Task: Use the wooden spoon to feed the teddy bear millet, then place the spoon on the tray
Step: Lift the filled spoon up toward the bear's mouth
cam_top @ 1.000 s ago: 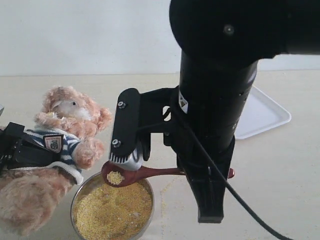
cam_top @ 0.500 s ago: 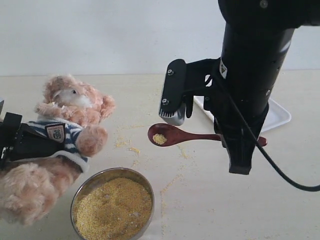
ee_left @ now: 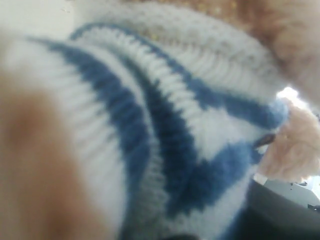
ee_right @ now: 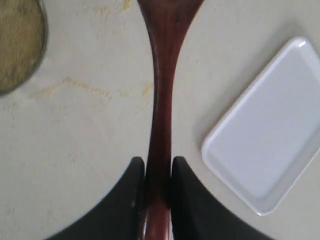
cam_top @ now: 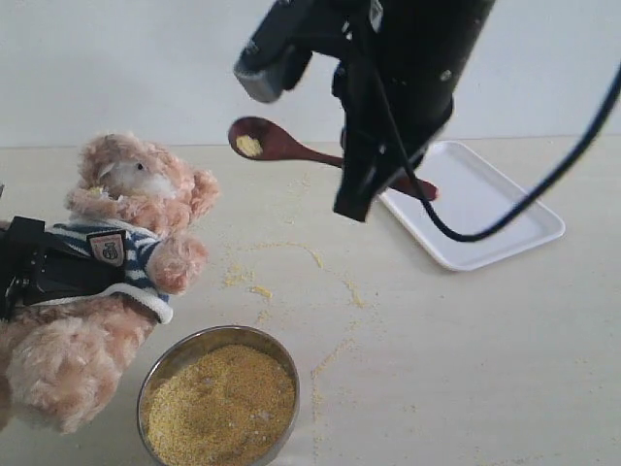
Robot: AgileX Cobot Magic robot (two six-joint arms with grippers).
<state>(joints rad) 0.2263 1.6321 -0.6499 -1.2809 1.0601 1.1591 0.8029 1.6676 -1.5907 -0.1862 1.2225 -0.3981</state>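
**Feeding scene, left to right.** The left gripper (cam_top: 44, 272) grasps the teddy bear (cam_top: 136, 194) about its striped torso, and the head leans clear of the fingers. A steel bowl (cam_top: 155, 374) of millet (cam_top: 218, 403) stands on the table (cam_top: 437, 369) just beside the bear, well below the right fingers. The right gripper (ee_right: 156, 162) is clenched on the handle of the wooden spoon (cam_top: 291, 149), which is raised off the table. The spoon's bowl, carrying a little grain, projects beyond the fingertips toward the bear. The tray (cam_top: 505, 228) lies on the table below these fingers, apart from the spoon.

The right claw (cam_top: 376, 184) holds the wooden spoon (cam_top: 291, 149), carrying a little millet (cam_top: 249, 146), aloft between teddy bear (cam_top: 136, 199) and tray (cam_top: 505, 214).
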